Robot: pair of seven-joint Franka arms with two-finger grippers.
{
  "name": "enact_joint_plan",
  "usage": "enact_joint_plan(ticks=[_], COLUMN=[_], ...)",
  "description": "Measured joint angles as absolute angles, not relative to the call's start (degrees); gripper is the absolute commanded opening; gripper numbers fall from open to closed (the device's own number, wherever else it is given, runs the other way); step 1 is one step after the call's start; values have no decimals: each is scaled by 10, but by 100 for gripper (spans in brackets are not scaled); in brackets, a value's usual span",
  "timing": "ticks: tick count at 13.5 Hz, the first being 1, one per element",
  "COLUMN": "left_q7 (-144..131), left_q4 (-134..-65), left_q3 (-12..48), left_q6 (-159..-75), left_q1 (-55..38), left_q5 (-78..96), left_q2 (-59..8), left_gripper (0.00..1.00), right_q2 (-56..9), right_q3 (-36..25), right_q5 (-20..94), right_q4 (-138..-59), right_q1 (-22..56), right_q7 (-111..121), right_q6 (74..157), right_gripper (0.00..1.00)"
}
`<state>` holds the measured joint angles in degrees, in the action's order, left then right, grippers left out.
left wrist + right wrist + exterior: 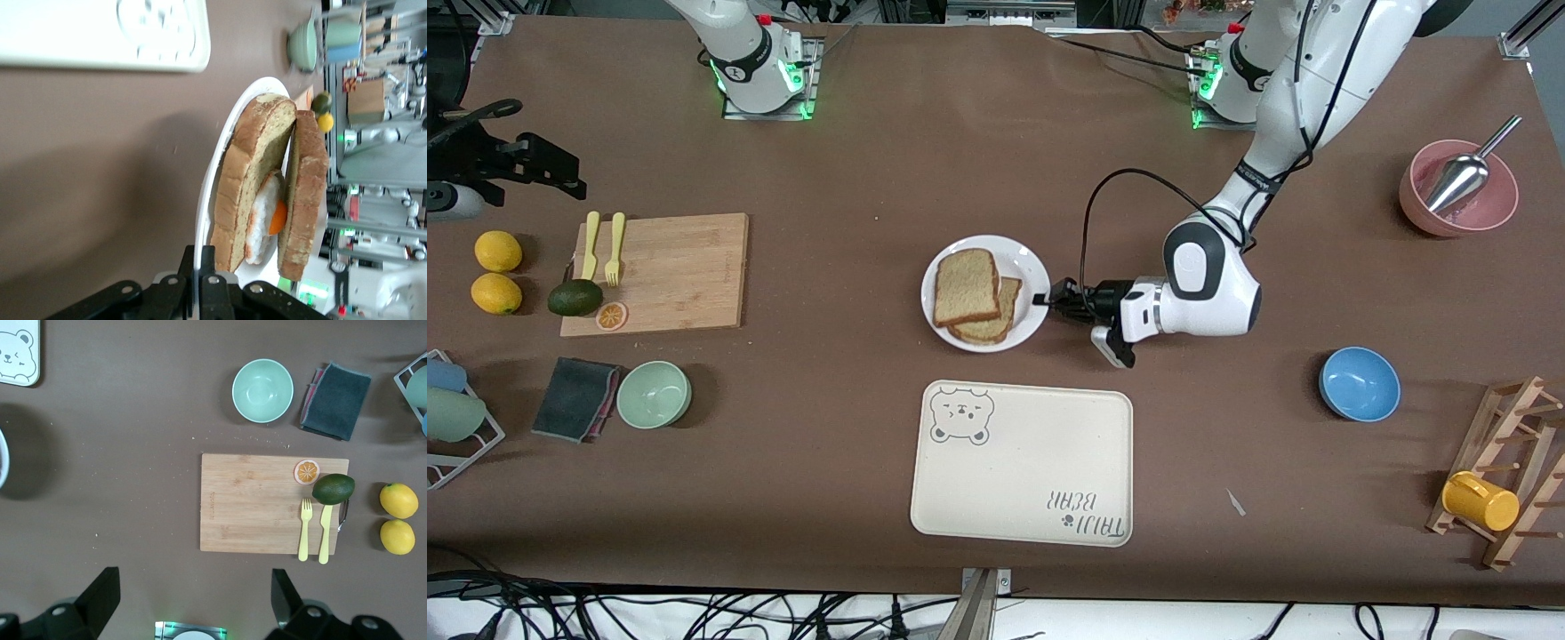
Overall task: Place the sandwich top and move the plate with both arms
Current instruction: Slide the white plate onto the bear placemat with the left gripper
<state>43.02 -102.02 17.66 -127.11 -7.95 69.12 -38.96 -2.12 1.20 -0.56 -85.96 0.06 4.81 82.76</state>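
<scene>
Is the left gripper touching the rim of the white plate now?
Touching. In the left wrist view the left gripper is shut on the plate, whose rim runs straight between its fingers; the front view also shows it at the plate's edge.

Front high overhead; left wrist close on plate (212, 175); right wrist high.

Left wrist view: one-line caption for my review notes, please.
Left gripper shut on the rim of the plate, which carries the sandwich top stacked over egg and a second slice.
</scene>
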Motion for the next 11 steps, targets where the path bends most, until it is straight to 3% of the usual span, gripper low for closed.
enact_joint_plan(ticks=[8, 11], left_q7=[317, 310], left_q4=[-793, -759], left_q3=[115, 115], left_q6=[-1315, -1332], left_q1=[-76, -77], left_q5=[691, 692], left_q2=[-517, -556], left_gripper=[0, 0], right_q2=[-21, -21], right_q3=[12, 12], right_q5=[-6, -6], right_q4=[-860, -860], right_q1=[1, 1], right_q7=[48, 48], right_q6=[828, 828], right_gripper=[100, 100])
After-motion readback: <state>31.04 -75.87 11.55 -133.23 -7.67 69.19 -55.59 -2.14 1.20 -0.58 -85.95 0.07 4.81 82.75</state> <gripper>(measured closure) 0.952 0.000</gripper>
